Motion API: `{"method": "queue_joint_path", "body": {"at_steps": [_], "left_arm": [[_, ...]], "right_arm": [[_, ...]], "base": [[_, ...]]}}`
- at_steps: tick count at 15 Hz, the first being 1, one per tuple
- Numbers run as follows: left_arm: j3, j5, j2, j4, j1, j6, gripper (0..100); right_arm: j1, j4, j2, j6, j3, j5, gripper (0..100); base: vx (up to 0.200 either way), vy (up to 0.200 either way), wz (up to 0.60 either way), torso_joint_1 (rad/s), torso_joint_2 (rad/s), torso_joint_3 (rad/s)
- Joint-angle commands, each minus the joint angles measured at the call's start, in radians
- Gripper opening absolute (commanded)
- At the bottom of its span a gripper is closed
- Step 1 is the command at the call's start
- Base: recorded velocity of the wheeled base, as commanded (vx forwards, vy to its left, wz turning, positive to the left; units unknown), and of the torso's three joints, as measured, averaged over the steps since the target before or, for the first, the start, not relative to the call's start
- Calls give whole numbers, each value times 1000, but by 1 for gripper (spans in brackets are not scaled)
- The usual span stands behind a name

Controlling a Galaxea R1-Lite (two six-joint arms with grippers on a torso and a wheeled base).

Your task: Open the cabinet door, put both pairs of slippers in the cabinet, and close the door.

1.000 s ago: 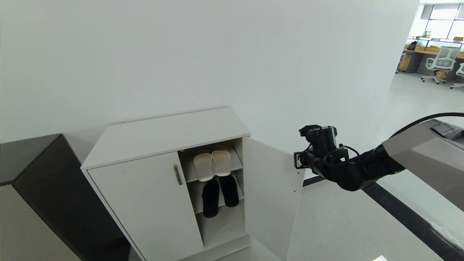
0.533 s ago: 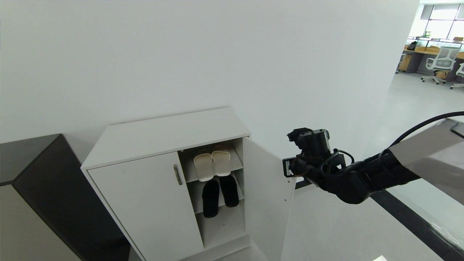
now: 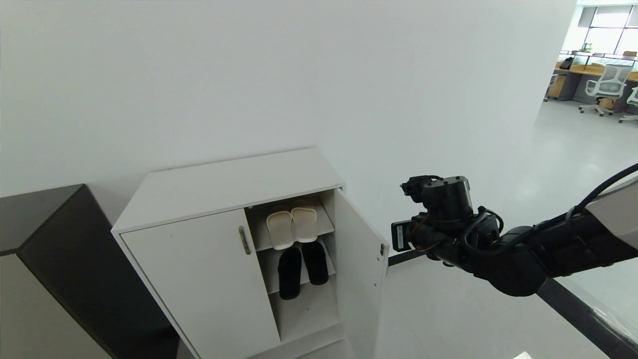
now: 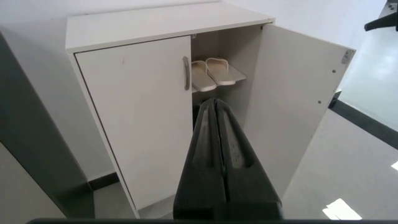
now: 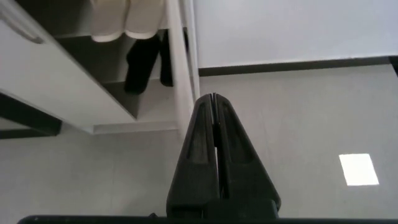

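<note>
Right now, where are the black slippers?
In the head view, the black slippers lie on the lower shelf in the cabinet's open right half, directly below the white slippers.

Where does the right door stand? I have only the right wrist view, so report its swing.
Observer: In the head view the right door stands partly open, at an angle to the cabinet front. The right claw is out beyond the door's free edge.
Operator: Check that both pairs are fully in.
Observer: The white slippers lie side by side on the upper shelf. The black slippers lie on the shelf below, with their near ends hanging over its front edge.
Operator: Give me the left claw.
Observer: The left claw is shut and empty. It points at the middle of the cabinet front.
</note>
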Motion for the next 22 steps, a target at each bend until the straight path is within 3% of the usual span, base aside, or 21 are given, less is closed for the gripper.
{"method": "queue_joint_path", "body": {"at_steps": [1,12,22], "left_arm": [[0,0,1,0,0,0,0],[0,0,1,0,0,0,0],[0,0,1,0,0,0,0]], "right_arm": [[-10,-5,53,1,-1,0,0],[113,-25,143,10,-58,6,0],[202,-31,-33,47,59,187,0]], "base": [[0,0,0,0,0,0],[0,0,0,0,0,0],[0,0,0,0,0,0]]}}
